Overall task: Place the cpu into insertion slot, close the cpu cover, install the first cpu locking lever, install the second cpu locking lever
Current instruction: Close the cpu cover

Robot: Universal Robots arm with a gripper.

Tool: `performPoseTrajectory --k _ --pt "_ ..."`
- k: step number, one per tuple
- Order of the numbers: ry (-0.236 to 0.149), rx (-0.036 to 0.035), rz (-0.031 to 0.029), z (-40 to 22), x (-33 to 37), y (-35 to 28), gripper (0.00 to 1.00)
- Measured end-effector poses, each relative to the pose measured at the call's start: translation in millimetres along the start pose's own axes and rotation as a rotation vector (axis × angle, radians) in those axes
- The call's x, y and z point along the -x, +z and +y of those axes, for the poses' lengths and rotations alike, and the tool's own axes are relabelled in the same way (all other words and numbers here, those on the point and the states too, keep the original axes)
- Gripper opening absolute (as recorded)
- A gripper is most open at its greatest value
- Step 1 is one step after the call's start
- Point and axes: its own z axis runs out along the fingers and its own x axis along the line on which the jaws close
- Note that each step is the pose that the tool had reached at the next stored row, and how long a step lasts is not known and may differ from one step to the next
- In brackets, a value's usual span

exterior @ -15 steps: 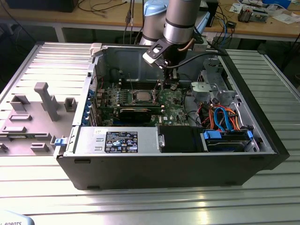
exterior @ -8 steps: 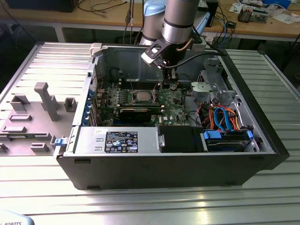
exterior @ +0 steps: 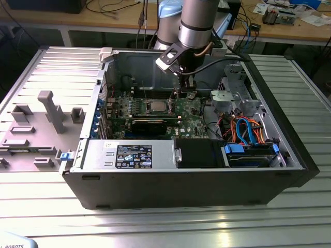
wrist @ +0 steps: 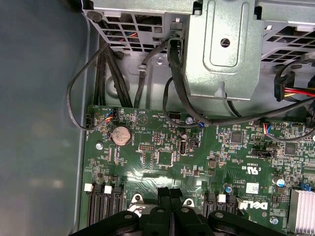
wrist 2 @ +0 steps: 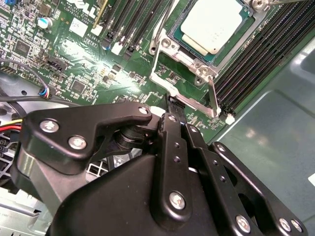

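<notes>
In the exterior view, the open computer case (exterior: 181, 186) sat on the ribbed metal tabletop (exterior: 207, 227). The arm (exterior: 199, 20) stood over the case's far side with its wrist inside. The gripper (exterior: 187, 89) hung over the green motherboard (exterior: 191, 116), just to the exterior view's right of the cpu (exterior: 156, 106). The cpu lay near the board's middle, with the long black graphics card (exterior: 150, 125) just in front of it. That view also took in the power supply (exterior: 129, 155) along the case's near edge. Orange and blue cables (exterior: 248, 129) ran by the drive bays on the exterior view's right, and a grey fixture plate (exterior: 36, 129) lay beside the case on the exterior view's left.

The second wrist view gave the close detail. The cpu (wrist 2: 212, 23) was seated in the insertion slot (wrist 2: 164, 43) with its pale metal top facing up, and the cpu cover (wrist 2: 172, 33) stood open beside the chip. 1 locking lever (wrist 2: 212, 94) stood up off the board beside the slot's corner, next to the black memory slots (wrist 2: 256, 54). The gripper (wrist 2: 173, 102) had its 2 fingers together, with the tips at the silvery bar along the slot's side. Whether they pinched that bar could not be told.

The first wrist view looked across another stretch of the board. It showed the fingers (wrist: 164, 197) side by side, a coin cell battery (wrist: 121, 134), black cables (wrist: 106, 64) and the metal drive cage (wrist: 221, 54).
</notes>
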Motion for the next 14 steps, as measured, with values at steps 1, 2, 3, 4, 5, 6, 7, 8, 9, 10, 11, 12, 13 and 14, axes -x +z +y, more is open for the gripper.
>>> performPoseTrajectory --k 1,2,3,4,5,6,7,8,9,10,11,12,13,14 --pt "0.0 0.0 0.0 -0.1 0.0 0.0 0.11" --pt "0.0 0.0 0.0 -0.3 0.0 0.0 0.11" --pt "0.0 0.0 0.0 -0.7 -0.1 0.0 0.11" --pt "0.0 0.0 0.0 -1.0 -0.1 0.0 0.11" --pt "0.0 0.0 0.0 -1.2 -0.1 0.0 0.11" --pt "0.0 0.0 0.0 -1.5 -0.1 0.0 0.11" --pt "0.0 0.0 0.0 -1.7 -0.1 0.0 0.11" --pt "0.0 0.0 0.0 -2.1 -0.2 0.0 0.11" --pt "0.0 0.0 0.0 -2.5 -0.2 0.0 0.11" --pt "0.0 0.0 0.0 -3.2 -0.3 0.0 0.11" --pt "0.0 0.0 0.0 -3.7 -0.3 0.0 0.11" --pt "0.0 0.0 0.0 -4.1 -0.3 0.0 0.11" --pt "0.0 0.0 -0.0001 -4.7 -0.4 0.1 0.11" --pt "0.0 0.0 0.0 -5.0 -0.4 0.1 0.11"
